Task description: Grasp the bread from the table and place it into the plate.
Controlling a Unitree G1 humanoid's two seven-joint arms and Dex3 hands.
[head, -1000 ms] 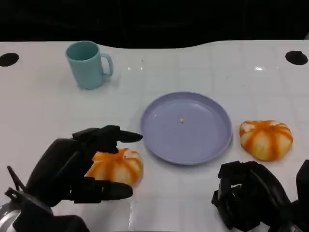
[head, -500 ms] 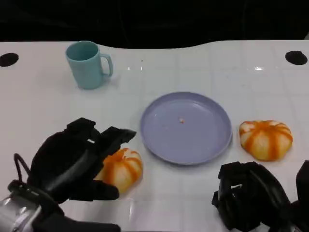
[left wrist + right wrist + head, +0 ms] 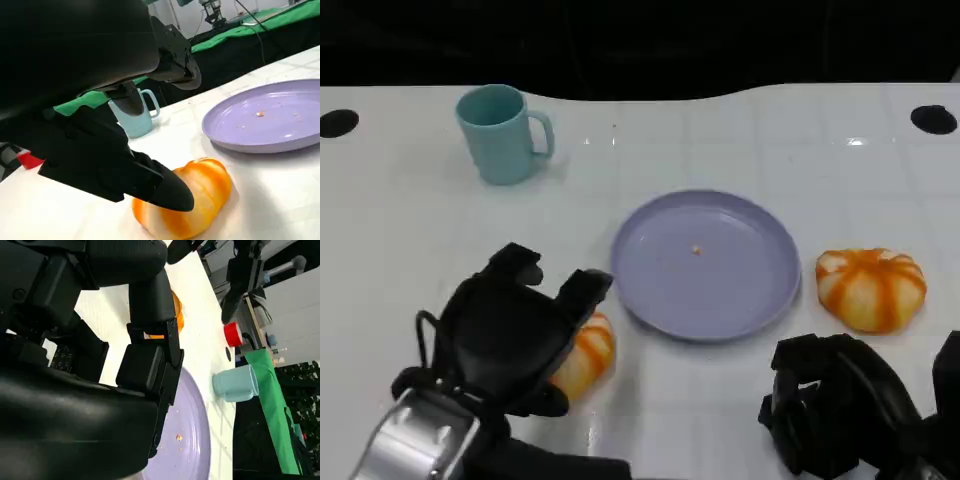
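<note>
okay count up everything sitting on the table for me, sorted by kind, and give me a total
Bread: 2, one under the left hand, one right of the plate
Plate: 1, purple
Mug: 1, teal
Total: 4

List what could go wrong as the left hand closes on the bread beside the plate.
1. The left hand covers only one side of the bread, so the round loaf may slip or roll out when lifted.
2. The bread lies close to the plate rim; a low carry could knock or push the plate.
3. The right hand rests near the plate and might crowd the placement.
</note>
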